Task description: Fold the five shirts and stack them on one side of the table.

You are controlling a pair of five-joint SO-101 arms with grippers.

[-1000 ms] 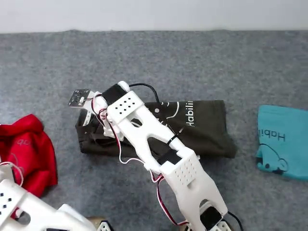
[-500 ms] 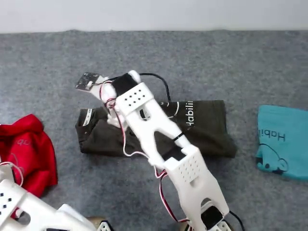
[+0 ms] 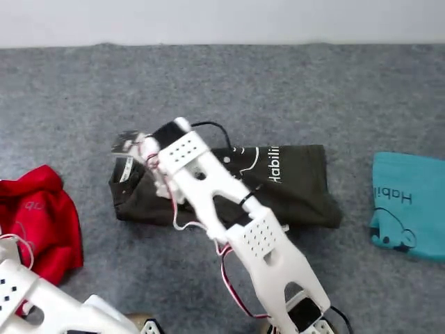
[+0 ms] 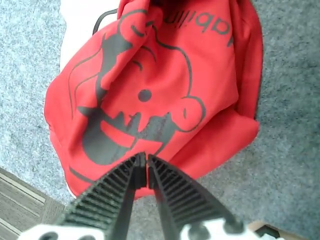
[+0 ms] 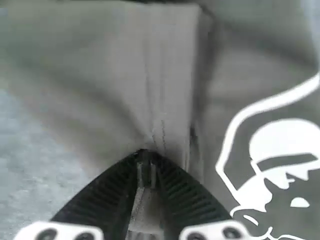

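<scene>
Fig. Folding the dark shirt (image 3: pixel 292 184), laid lengthwise at centre frame on the grey table (image 3: pixel 278 90).
With the right gripper (image 5: pixel 145 162) clenched on a pinched ridge of cloth by the shirt's near edge, left of the middle, lift just clear, lay flat in place, then release. Keep the left gripper (image 4: pixel 145 161), closed and seemingly empty over the red shirt (image 3: pixel 38 216) at lower left, parked aside.

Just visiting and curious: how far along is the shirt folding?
Done: the teal cotton shirt looks folded, lying flat off to one side. In hand: the right gripper pinches the dark olive cotton shirt, partly folded in the middle. To do: the red cotton shirt lies crumpled below the shut left gripper; nothing is stacked yet.
</scene>
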